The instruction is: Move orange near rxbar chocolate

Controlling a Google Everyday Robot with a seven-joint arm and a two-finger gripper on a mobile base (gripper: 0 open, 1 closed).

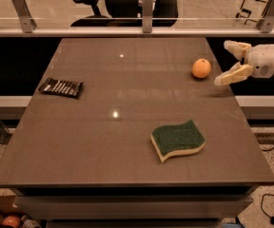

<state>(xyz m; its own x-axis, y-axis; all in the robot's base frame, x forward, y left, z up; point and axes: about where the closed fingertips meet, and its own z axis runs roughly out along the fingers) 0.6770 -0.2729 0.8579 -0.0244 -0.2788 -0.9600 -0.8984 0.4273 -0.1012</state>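
Small round orange fruit sits at the brown surface's two o'clock. At its three o'clock, just beside it, the cream pincer gapes wide, empty. It should straddle the fruit squarely before closing. Flat dark wrapped bar lies at nine o'clock.

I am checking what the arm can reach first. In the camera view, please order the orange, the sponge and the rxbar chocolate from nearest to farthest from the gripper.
The gripper is open, at the right edge of the table.
1. orange: just left of the gripper, not touching it.
2. sponge: front, right of centre.
3. rxbar chocolate: far left side.
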